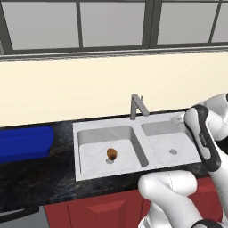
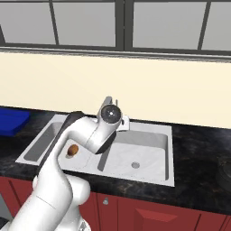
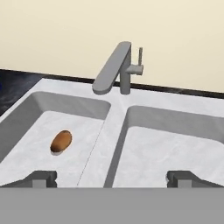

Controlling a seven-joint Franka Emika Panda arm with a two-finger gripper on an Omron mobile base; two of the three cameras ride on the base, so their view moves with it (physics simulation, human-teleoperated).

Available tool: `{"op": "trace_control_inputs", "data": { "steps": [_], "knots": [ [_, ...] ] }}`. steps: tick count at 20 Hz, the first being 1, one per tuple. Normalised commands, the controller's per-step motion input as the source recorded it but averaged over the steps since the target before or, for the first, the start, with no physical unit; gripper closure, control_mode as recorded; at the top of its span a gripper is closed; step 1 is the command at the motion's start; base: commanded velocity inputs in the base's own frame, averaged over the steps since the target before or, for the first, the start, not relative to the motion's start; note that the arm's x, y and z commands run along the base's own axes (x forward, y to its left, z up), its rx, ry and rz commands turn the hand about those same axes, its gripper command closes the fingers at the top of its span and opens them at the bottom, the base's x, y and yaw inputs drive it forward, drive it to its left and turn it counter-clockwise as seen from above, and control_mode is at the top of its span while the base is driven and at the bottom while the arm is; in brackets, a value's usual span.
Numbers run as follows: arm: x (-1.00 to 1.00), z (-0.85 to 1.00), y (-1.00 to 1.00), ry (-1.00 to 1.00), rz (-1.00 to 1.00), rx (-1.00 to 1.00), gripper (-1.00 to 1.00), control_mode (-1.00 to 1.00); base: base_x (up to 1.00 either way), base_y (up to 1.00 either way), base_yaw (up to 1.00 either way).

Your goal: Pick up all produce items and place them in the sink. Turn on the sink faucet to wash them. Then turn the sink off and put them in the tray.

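arm folded at elbow, forearm raised; pincer (image 3: 112, 178) wide open, fingertips (image 3: 42, 177) far apart, holding nothing.

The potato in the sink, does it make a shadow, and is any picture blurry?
Hand view: sharp; the potato has no clear shadow on the sink floor. Left base view: a bit soft; a small dark patch lies beside the potato. Right base view: the arm hides part of the basin; no glare anywhere.

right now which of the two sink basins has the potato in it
The left basin, nearer the blue tray: the potato lies by its drain. The right basin holds none.
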Motion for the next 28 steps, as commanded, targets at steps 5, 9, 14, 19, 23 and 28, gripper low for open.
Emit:
{"op": "trace_control_inputs", "data": {
  "steps": [5, 9, 14, 19, 23, 28],
  "knots": [
    [0.51, -0.19, -0.11, -0.07, 0.00, 0.05, -1.00, -1.00, 0.00, 0.00, 0.00],
    [0.34, -0.21, -0.18, -0.13, 0.01, 0.09, -1.00, -1.00, 0.00, 0.00, 0.00],
    [0.19, -0.05, -0.07, -0.19, 0.02, 0.04, -1.00, -1.00, 0.00, 0.00, 0.00],
    [0.05, 0.00, 0.00, -0.28, 0.11, 0.00, -1.00, -1.00, 0.00, 0.00, 0.00],
    [0.12, 0.00, -0.03, -0.26, 0.18, 0.00, -1.00, -1.00, 0.00, 0.00, 0.00],
    [0.34, 0.00, 0.00, -0.06, 0.18, 0.00, -1.00, -1.00, 0.00, 0.00, 0.00]
  ]
}}
